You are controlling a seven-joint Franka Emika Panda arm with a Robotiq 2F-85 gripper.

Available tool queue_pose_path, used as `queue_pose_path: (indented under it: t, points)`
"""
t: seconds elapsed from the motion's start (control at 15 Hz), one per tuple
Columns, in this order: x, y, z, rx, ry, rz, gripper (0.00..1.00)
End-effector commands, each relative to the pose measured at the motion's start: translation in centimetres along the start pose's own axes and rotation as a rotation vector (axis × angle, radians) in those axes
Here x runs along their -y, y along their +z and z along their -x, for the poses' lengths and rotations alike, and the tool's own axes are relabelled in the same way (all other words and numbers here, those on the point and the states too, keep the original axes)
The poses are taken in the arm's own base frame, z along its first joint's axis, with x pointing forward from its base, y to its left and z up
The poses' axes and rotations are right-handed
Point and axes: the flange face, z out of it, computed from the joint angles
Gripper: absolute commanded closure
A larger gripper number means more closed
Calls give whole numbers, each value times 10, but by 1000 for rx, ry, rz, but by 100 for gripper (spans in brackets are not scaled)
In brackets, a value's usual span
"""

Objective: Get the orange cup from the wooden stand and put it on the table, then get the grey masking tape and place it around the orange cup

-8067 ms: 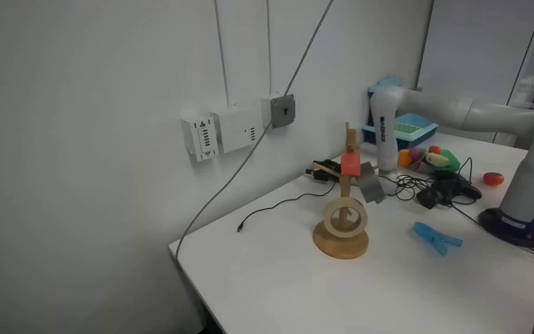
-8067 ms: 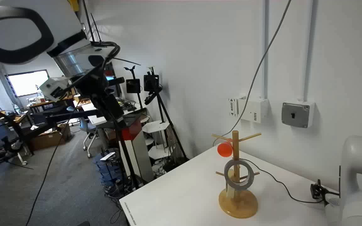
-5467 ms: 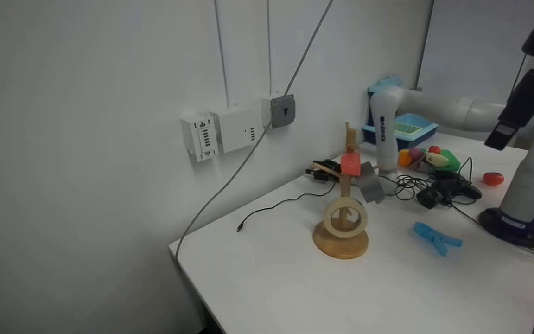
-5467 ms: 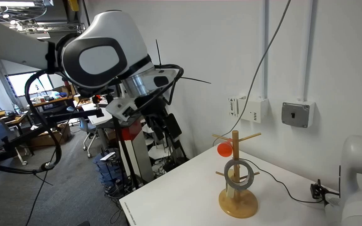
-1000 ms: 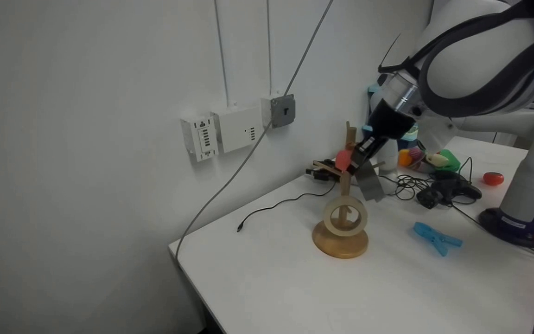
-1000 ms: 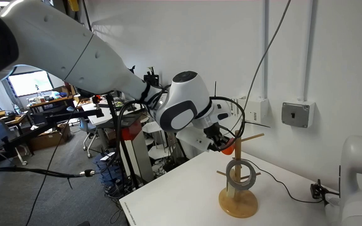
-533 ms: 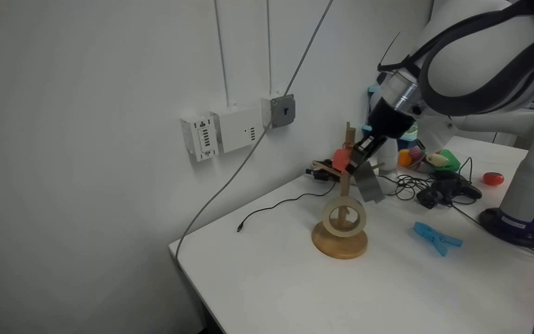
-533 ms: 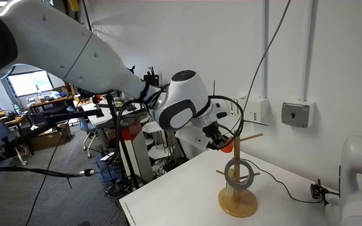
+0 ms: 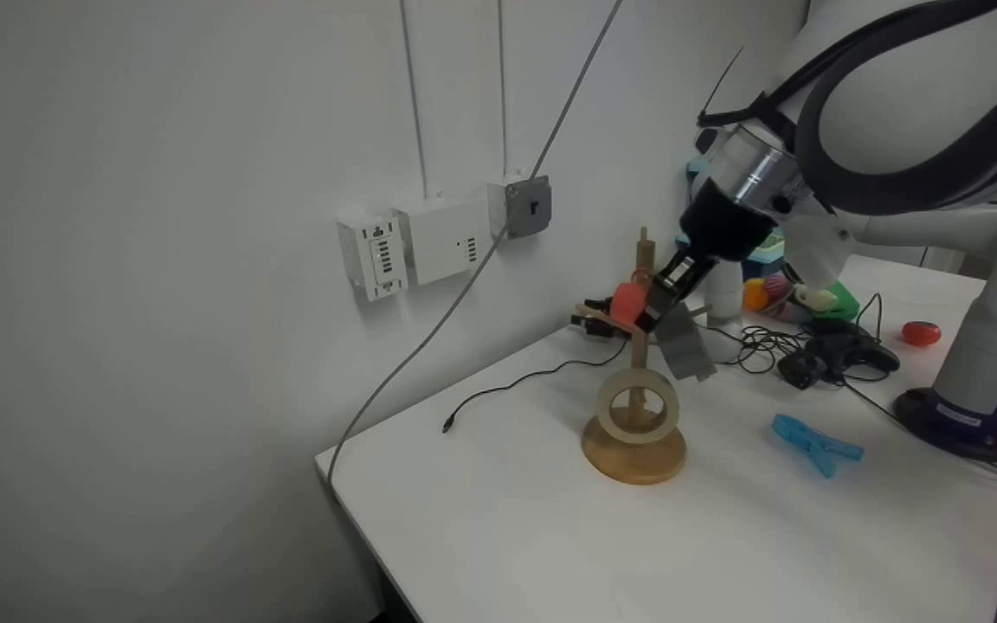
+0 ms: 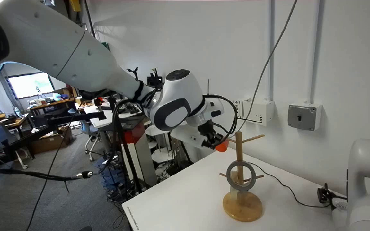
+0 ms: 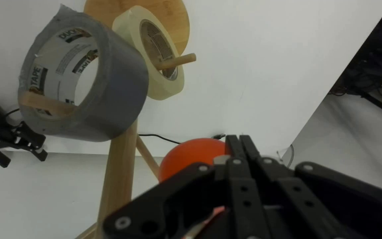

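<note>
Wrist view: grey tape (image 11: 113, 84) turned near-left, core print legible, unlike both exterior views | stand (image 10: 239, 152) upright | hand (image 11: 238, 141) clamped on cup (image 11: 187, 155), whose axis is unclear

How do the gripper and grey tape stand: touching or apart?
Apart. In the wrist view, table shows between the gripper and the grey tape, and nowhere do their outlines meet.

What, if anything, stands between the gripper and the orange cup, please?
Nothing visible does: in the wrist view the shut gripper is directly at the orange cup, apparently pinching its edge, and the upright of the wooden stand lies on the cup's other side.
</note>
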Motion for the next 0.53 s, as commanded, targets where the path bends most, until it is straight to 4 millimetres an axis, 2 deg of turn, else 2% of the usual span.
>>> queue_pose_path:
  t: [0.0,0.47]
  points:
    - [13,-15,6,-31,-11,4,99]
    - [27,-33,9,-55,-27,8,99]
